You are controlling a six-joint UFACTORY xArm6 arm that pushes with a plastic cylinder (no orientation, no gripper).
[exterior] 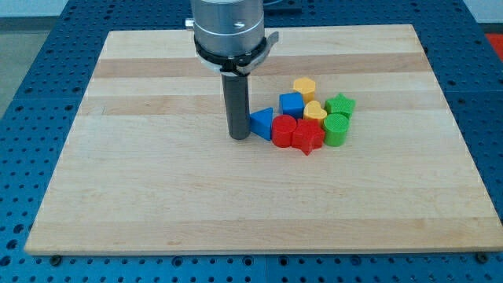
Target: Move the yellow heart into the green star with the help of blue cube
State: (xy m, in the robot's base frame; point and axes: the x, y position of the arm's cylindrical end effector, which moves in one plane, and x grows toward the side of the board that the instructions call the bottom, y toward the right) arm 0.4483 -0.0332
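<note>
Blocks sit bunched together right of the desk's middle, and our tip stands at the cluster's left edge, just beside or touching the blue triangle. We carry no pincer at all, only the rod, so nothing is apart, together or clamped.

The yellow heart lies in the middle of the bunch. The blue cube is just to its left and seems to touch it, and the green star is just to its right, also touching or nearly so. A yellow hexagon sits above the heart, a green cylinder below and to the right, and a red cylinder and red star below.

To do this step well, we judge that our tip should leave the triangle and go to the cube's left face, somewhat higher in the view than it is now. From there we push toward the view's right, along the line through cube, heart and star. Pushing from where we stand would drive the triangle into the red blocks and scatter the bunch. A slow, centred push should keep the cube from turning and the heart from slipping out sideways.

As for heading, the heart's lobes seem to face the view's top, its point toward the bottom, though it is too small to be sure. Its long axis would then run roughly top to bottom, across our push.
</note>
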